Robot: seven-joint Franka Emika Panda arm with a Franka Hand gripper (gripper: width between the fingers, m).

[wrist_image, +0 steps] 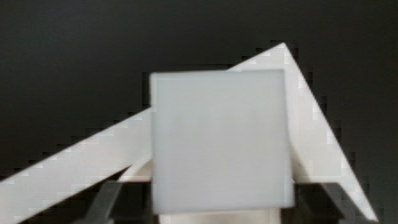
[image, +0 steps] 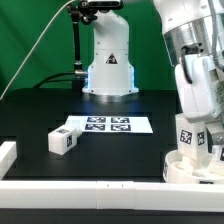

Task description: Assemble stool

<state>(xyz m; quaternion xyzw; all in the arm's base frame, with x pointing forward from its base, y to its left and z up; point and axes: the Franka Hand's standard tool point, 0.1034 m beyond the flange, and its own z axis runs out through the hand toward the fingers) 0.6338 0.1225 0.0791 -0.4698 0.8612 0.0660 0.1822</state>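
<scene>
My gripper [image: 189, 137] is shut on a short white stool leg [image: 186, 133] with a black-and-white tag, held tilted at the exterior view's right edge. The leg hangs just above the round rimmed seat disc [image: 196, 168], which lies in the near right corner; I cannot tell whether they touch. In the wrist view the leg [wrist_image: 217, 135] fills the middle as a pale block, with the dark fingers [wrist_image: 121, 198] pressed on either side of it and the gripper [wrist_image: 222, 203] closed around it. A second tagged leg [image: 62, 141] lies loose on the black table, left of centre.
The marker board [image: 107, 125] lies flat mid-table. White border rails [image: 80, 188] run along the near edge and the left edge [image: 7, 155]; in the wrist view the rails [wrist_image: 306, 110] meet in a corner behind the leg. The arm's base [image: 108, 65] stands at the back.
</scene>
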